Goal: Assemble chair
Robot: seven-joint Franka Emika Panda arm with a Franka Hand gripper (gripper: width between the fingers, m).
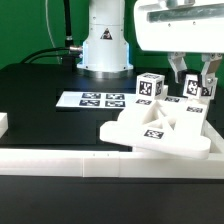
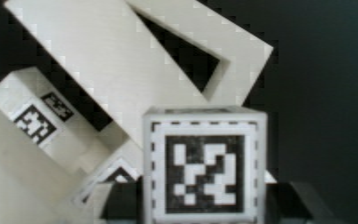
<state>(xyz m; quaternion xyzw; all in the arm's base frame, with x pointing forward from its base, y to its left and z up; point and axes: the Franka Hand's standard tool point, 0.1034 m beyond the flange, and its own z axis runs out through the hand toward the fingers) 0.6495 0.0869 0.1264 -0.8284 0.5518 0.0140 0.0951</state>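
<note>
Between the jaws, tagged chair post.

One camera is standing off the black table, looking level across it from beyond the low white border wall. The other is riding above the two-finger claw, peering down, very close. Both are catching the white tagged plastic chair parts beneath the claw.

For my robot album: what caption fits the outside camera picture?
The robot's claw hangs over the white chair parts by the border wall.
</note>
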